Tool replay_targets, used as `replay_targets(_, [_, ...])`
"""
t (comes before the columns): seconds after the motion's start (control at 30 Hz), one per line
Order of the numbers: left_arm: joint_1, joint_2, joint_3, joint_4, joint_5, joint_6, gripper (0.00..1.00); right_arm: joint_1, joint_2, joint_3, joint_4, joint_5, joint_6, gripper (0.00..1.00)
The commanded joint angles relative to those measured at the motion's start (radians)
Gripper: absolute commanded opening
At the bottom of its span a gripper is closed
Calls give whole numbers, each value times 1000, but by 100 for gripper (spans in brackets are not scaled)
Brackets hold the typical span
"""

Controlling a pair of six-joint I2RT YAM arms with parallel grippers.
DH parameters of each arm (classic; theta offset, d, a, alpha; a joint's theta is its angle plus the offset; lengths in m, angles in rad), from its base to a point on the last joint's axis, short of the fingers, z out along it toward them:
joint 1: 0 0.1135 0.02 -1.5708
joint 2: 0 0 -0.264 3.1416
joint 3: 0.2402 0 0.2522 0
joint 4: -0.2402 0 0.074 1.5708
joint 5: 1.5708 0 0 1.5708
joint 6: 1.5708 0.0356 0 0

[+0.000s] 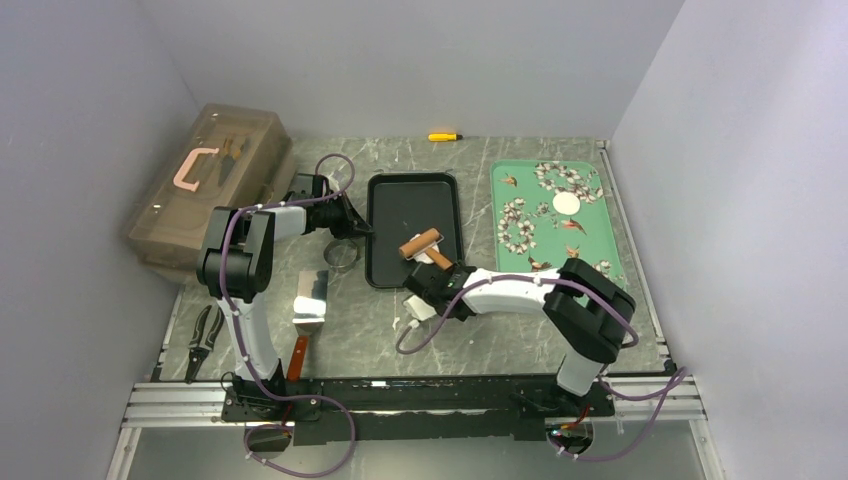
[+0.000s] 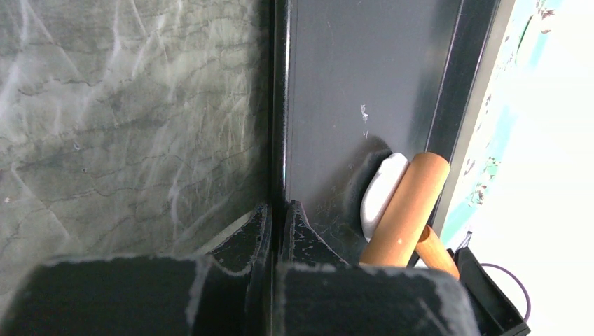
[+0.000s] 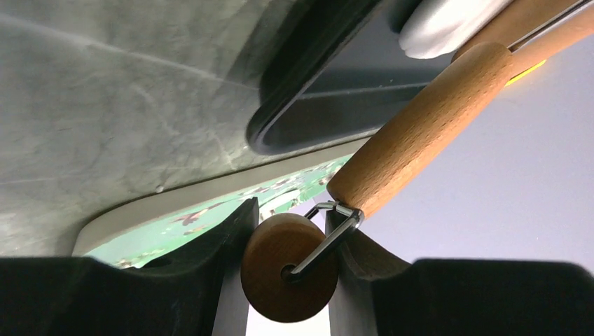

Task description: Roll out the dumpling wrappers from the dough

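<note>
The dough (image 2: 382, 192) is a small white lump in the black tray (image 1: 392, 215), pressed under the brown wooden roller (image 1: 420, 243). It also shows in the right wrist view (image 3: 448, 24). My right gripper (image 3: 288, 245) is shut on the roller's small wooden end wheel (image 3: 280, 276). The roller's handle (image 3: 420, 133) reaches from there into the tray. My left gripper (image 2: 279, 210) is shut on the tray's left rim (image 2: 280, 105). One dumpling wrapper (image 1: 566, 204), a flat white round, lies on the green flowered tray (image 1: 590, 235).
A brownish translucent toolbox (image 1: 210, 185) stands at the back left. A metal ring cutter (image 1: 343, 255), a bench scraper (image 1: 312, 300) and pliers (image 1: 205, 340) lie left of the black tray. A yellow marker (image 1: 444, 136) lies at the back.
</note>
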Motion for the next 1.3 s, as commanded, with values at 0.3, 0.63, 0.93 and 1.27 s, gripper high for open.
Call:
replay_targets(0.3, [6,65,-9,-80,-89,6,0,50,-98,-78,-151,-43,31,0])
replay_targets(0.63, [14,62,-10,-80,-89,7,0,-10,-12,-13,-50,-80,-61,0])
replay_targets(0.93, [16,65,-10,-79,-83,5,0,88,-133,-88,-262,-59,93,0])
replay_targets(1.27, [18,61,-11,-82,-84,6,0,4,41,45,-74,-109,-69,0])
